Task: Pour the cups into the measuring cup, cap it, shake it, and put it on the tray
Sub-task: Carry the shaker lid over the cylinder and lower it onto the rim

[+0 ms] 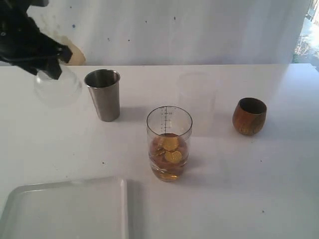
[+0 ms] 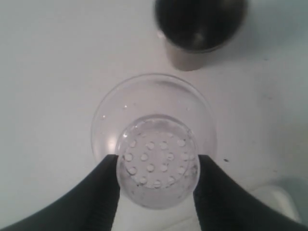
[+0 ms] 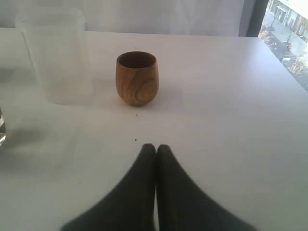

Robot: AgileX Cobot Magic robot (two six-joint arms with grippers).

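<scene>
Cap [image 2: 154, 139] — grasped by its strainer neck in the left end effector [image 2: 156, 166], beside the tumbler [image 1: 103, 93]. To be seated level and square on the measuring cup [image 1: 169, 142]. Right end effector [image 3: 155, 149] clenched, empty.

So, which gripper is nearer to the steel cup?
Left. The left gripper grips the cap just beside the steel cup; the right gripper, shut, faces the wooden cup, farther off.
</scene>
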